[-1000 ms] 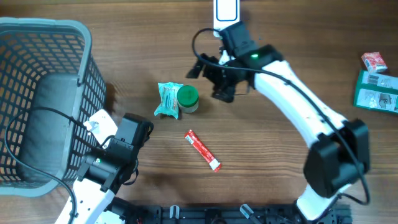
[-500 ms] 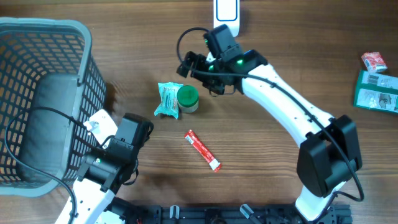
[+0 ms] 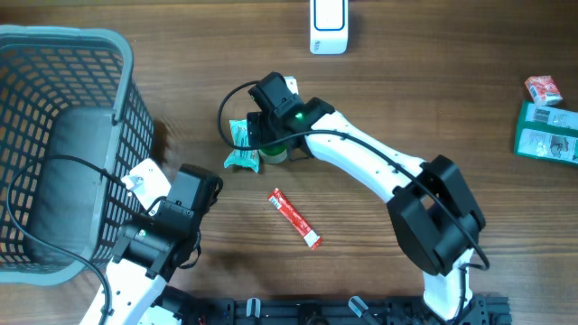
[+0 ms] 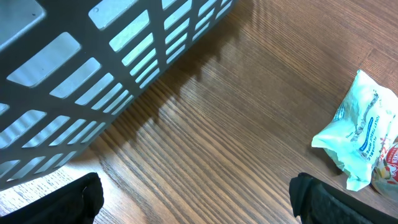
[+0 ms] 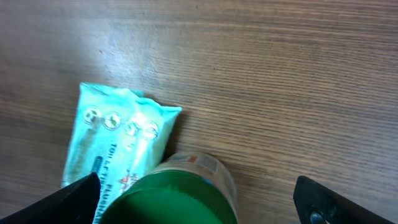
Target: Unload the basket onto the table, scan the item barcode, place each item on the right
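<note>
Right arm's swung left, so the right gripper [image 3: 257, 131] now hangs spread wide right over the green-lidded jar [image 5: 174, 196], which sits on the table [image 3: 406, 90] touching the teal packet [image 5: 115, 149].

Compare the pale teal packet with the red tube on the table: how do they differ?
The teal packet is broad and crinkled; the red tube is slim and narrow. The packet lies beside the green-lidded jar; the tube lies alone, diagonally. Both lie flat on the wooden table, and neither is held.
</note>
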`<act>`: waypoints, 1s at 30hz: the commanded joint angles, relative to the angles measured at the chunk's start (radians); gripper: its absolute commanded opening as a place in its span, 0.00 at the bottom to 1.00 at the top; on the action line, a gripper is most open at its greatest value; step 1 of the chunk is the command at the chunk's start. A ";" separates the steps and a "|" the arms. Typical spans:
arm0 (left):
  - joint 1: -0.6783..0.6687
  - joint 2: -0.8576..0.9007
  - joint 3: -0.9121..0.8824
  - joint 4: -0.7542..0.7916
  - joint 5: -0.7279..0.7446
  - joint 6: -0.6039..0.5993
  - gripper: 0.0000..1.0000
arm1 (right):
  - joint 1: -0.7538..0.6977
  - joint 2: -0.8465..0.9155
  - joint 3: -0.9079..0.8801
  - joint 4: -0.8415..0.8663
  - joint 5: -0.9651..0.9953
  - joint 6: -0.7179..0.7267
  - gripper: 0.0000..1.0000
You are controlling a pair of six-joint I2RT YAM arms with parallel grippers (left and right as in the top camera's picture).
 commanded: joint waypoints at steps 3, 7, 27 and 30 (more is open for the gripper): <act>0.004 -0.006 -0.003 0.000 -0.003 0.008 1.00 | 0.065 0.031 0.011 0.001 0.021 -0.075 0.99; 0.004 -0.006 -0.003 0.000 -0.003 0.008 1.00 | 0.077 0.060 0.010 -0.016 0.038 -0.064 0.88; 0.004 -0.006 -0.003 0.000 -0.003 0.008 1.00 | -0.108 0.007 0.040 -0.289 0.163 -0.040 0.74; 0.004 -0.006 -0.003 0.000 -0.003 0.008 1.00 | -0.145 -0.009 0.042 -0.289 0.112 -0.057 0.91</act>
